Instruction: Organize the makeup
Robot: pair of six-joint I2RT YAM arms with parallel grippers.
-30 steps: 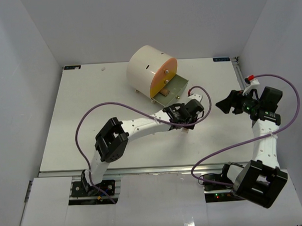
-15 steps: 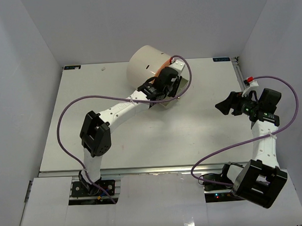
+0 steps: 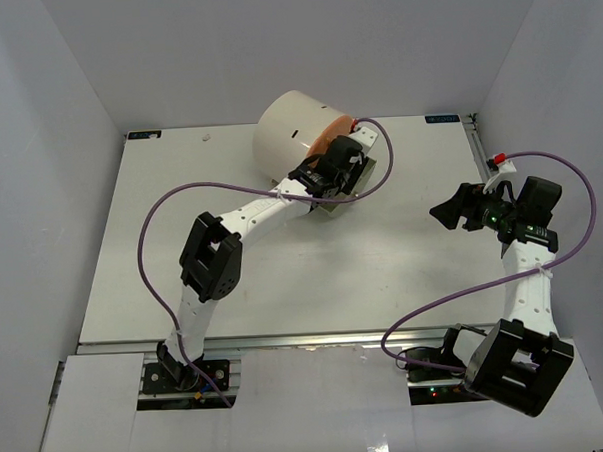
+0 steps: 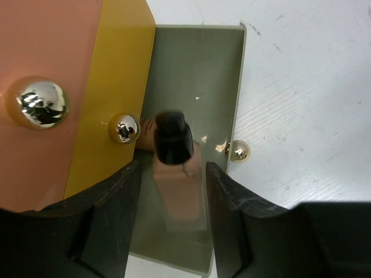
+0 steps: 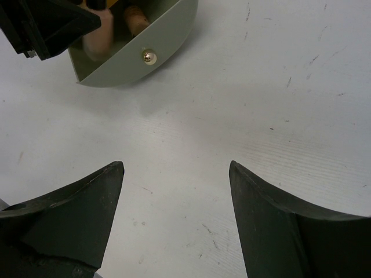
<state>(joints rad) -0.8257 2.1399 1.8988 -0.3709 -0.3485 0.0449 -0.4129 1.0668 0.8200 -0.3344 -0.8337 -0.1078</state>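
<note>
**White table carries a cream drawer box**

The table [image 3: 314,275] is a pale white slab, and the wrist views show fine scuffs and specks on it. A cream cylindrical box [image 3: 288,136] stands near the back edge. A sage-green drawer [image 5: 139,49] is swung out from its base, low over the surface; whether it touches cannot be told. A tiny white scrap [image 3: 207,137] lies near the back left corner. A strip of blue tape [image 3: 442,119] marks the back edge.

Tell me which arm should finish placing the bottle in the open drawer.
Left. Its fingers flank the tan bottle in the open drawer; the right fingers hang over the table, well away.
</note>
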